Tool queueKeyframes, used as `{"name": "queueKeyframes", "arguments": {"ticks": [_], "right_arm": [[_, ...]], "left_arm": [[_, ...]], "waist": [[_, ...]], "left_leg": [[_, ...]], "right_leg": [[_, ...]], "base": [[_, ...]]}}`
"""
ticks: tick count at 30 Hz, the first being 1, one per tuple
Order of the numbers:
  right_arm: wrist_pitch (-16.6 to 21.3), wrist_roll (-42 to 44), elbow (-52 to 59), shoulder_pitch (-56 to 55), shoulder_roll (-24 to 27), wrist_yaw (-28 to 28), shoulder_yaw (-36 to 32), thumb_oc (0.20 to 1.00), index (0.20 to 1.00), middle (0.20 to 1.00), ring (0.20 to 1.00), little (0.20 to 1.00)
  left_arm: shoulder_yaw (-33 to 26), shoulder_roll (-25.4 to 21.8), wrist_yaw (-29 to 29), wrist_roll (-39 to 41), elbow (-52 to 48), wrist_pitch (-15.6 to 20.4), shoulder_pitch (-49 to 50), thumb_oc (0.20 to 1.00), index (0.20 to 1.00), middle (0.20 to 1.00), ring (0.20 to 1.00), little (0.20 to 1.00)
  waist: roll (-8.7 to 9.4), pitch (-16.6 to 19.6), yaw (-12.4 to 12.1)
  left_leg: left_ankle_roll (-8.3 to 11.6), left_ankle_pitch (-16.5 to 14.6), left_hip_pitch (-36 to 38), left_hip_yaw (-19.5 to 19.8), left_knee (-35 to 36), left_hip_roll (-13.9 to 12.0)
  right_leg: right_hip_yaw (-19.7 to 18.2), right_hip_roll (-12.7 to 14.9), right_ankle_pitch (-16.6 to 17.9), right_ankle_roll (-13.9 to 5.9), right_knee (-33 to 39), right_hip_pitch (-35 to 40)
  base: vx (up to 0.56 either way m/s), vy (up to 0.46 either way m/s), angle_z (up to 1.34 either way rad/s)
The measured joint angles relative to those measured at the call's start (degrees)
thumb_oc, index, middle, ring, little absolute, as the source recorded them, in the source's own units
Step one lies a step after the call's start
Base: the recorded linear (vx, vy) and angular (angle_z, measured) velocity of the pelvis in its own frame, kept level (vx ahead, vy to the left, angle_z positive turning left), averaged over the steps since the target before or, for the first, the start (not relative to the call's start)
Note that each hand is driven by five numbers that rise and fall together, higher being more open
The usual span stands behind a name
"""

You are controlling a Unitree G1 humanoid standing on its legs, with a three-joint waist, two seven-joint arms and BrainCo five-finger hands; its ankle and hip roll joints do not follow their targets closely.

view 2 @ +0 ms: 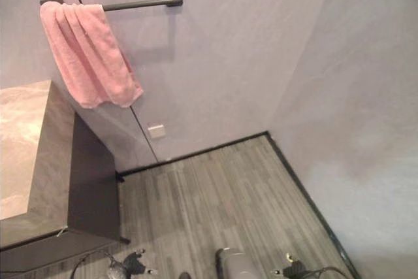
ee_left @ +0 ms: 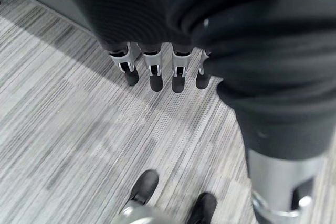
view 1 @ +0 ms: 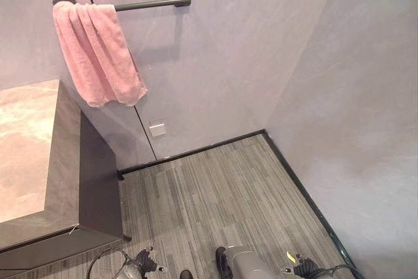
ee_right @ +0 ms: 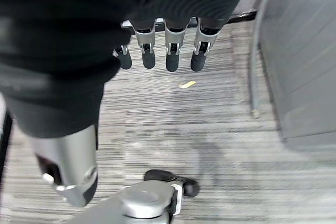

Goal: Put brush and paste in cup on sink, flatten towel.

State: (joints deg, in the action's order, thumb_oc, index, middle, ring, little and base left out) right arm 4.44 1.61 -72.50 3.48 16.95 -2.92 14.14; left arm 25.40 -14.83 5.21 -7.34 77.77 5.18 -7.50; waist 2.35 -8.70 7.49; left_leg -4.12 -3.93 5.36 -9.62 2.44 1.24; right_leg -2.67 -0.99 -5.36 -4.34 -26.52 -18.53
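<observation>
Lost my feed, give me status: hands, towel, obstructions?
Left hand and right hand open, hanging over the floor, holding nothing. Pink towel bunched at one end of wall bar. Nothing blocking it.

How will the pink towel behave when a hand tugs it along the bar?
Probably floppy: the towel hangs in bunched folds at one end of the bar. It may slide rather than spread, since the bar looks smooth. Likely light, so it could slip off if pulled downward.

Counter cut off at left edge; sink hidden. Towel covers left end of rail.
</observation>
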Motion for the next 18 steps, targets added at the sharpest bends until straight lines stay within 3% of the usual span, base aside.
{"name": "queueKeyframes", "arguments": {"ticks": [2,4,6,7,8,9,12,18], "right_arm": [[0.22,1.00,0.02,0.23,-0.01,0.31,0.05,1.000,1.000,1.000,1.000,1.000],[0.27,1.16,0.12,0.43,-0.04,0.54,0.02,1.000,1.000,1.000,1.000,1.000],[0.32,1.17,0.10,0.03,-0.21,0.52,-0.02,1.000,1.000,1.000,1.000,1.000],[0.33,1.16,0.04,-0.96,-0.02,0.55,-0.01,1.000,1.000,1.000,1.000,1.000],[0.33,1.16,-0.03,-1.27,0.16,0.51,-0.02,1.000,1.000,1.000,1.000,1.000],[0.33,1.13,-0.39,-1.68,0.73,0.56,-0.05,1.000,1.000,1.000,1.000,1.000],[0.89,1.14,-0.38,0.38,1.60,0.48,-0.16,1.000,1.000,1.000,1.000,1.000],[0.40,0.92,-3.34,0.03,4.22,0.26,-1.67,1.000,1.000,1.000,1.000,1.000]], "left_arm": [[-0.49,0.25,-0.04,-0.01,1.08,-0.04,-0.17,1.000,1.000,1.000,1.000,1.000],[-0.49,0.11,0.02,0.00,2.07,-0.03,-0.47,1.000,1.000,1.000,1.000,1.000],[-0.43,-0.14,0.04,0.00,2.21,0.03,-0.16,1.000,1.000,1.000,1.000,1.000],[-0.43,0.36,0.07,0.02,2.09,0.08,0.03,1.000,1.000,1.000,1.000,1.000],[-0.39,0.97,0.03,0.01,2.15,0.11,-0.31,1.000,1.000,1.000,1.000,1.000],[-0.31,1.87,0.05,0.02,1.61,0.35,-0.38,1.000,1.000,1.000,1.000,1.000],[-0.40,2.12,0.07,0.05,1.60,0.84,-1.30,1.000,1.000,1.000,1.000,1.000],[-0.15,1.92,0.14,0.22,1.03,0.90,-4.00,1.000,1.000,1.000,1.000,1.000]], "waist": [[-0.24,-0.18,0.25],[-0.01,-0.43,1.21],[0.45,-0.34,1.56],[-0.03,-0.34,2.08],[-1.06,-0.50,2.99],[-2.53,-0.25,2.96],[-2.71,-0.16,3.19],[-3.31,0.02,3.92]], "left_leg": [[0.25,-0.36,-0.17,0.68,-0.30,-0.52],[0.82,-1.44,0.43,1.51,-0.36,-0.63],[2.21,-2.31,1.94,2.68,-0.16,-0.38],[4.22,-3.96,3.11,4.38,-0.18,-1.52],[4.77,-4.48,3.43,6.20,-0.38,-2.29],[4.91,-4.53,4.13,7.67,-0.95,-3.12],[5.41,-4.76,3.82,7.58,-4.48,-3.82],[7.54,-3.29,1.77,10.78,-6.07,-5.55]], "right_leg": [[-0.29,0.69,0.72,-0.89,5.17,-0.28],[-3.92,2.07,3.96,-2.44,13.34,-1.32],[-4.79,4.01,6.49,-3.08,20.00,-0.68],[-3.99,3.77,11.92,-2.69,20.71,1.18],[-3.55,2.87,12.22,-2.49,20.45,2.19],[-3.70,0.98,11.38,-1.17,19.49,2.62],[-2.63,-1.12,9.08,3.07,16.32,2.77],[1.30,-1.37,5.18,4.36,13.53,2.23]], "base": [[0.23,-0.035,0.17],[0.21,-0.053,0.23],[0.20,-0.080,0.35],[0.18,-0.089,0.67],[0.18,-0.110,0.79],[0.20,-0.134,0.45],[0.19,-0.128,0.08],[0.13,-0.121,0.36]]}}
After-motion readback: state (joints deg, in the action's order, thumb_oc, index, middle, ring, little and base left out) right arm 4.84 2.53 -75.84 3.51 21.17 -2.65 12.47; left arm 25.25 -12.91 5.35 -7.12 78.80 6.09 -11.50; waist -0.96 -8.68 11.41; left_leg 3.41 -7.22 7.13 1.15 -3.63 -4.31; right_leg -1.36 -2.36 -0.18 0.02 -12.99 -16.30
